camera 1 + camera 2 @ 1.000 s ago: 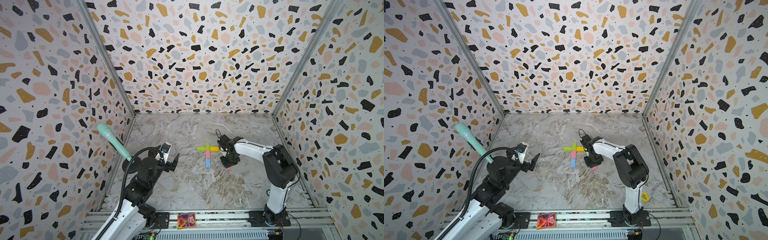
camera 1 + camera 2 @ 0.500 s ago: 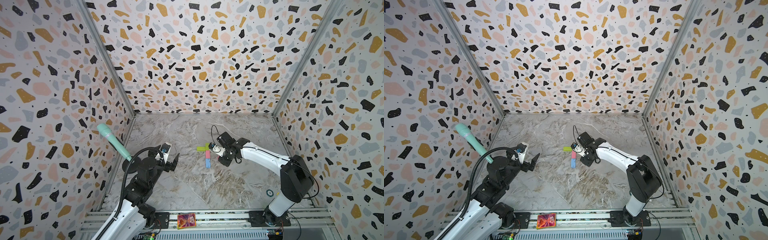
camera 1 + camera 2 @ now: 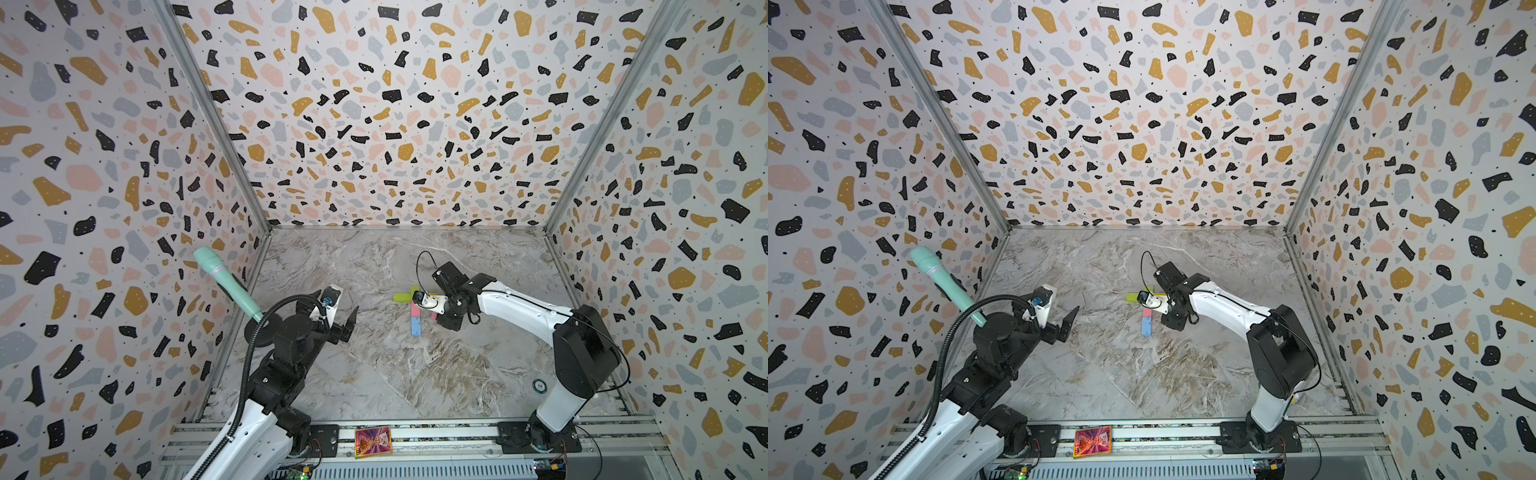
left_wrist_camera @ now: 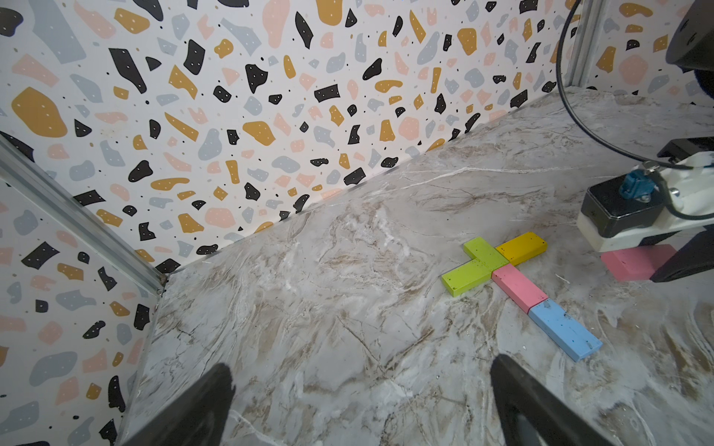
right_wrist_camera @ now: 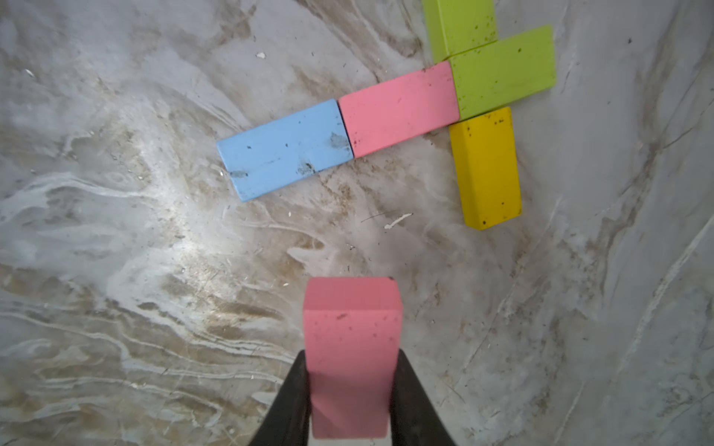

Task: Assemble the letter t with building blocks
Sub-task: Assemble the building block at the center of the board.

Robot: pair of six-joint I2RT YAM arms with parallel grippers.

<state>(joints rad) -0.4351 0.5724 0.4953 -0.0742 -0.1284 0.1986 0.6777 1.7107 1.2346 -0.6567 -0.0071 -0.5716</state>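
Note:
On the marble table lie a lime green brick [image 5: 502,73], a second green one [image 5: 461,25], a yellow brick [image 5: 487,166], a pink brick [image 5: 400,108] and a light blue brick [image 5: 286,148], joined as a cross. Both top views show this figure [image 3: 415,316] [image 3: 1146,326] at mid-table. My right gripper [image 5: 351,359] is shut on another pink brick [image 5: 351,328], held just right of the stem and apart from it; the left wrist view shows it [image 4: 633,262] too. My left gripper [image 4: 361,370] stands open and empty, left of the figure [image 3: 347,322].
A teal microphone [image 3: 226,282] leans out from the left wall above my left arm. A small round disc [image 3: 539,386] lies near the right arm's base. A colourful card [image 3: 372,441] sits on the front rail. Patterned walls close in three sides.
The right arm has stretched out, its elbow swinging right, and the wrist has turned and shifted slightly left toward the figure with the pink brick. The left arm has not moved.

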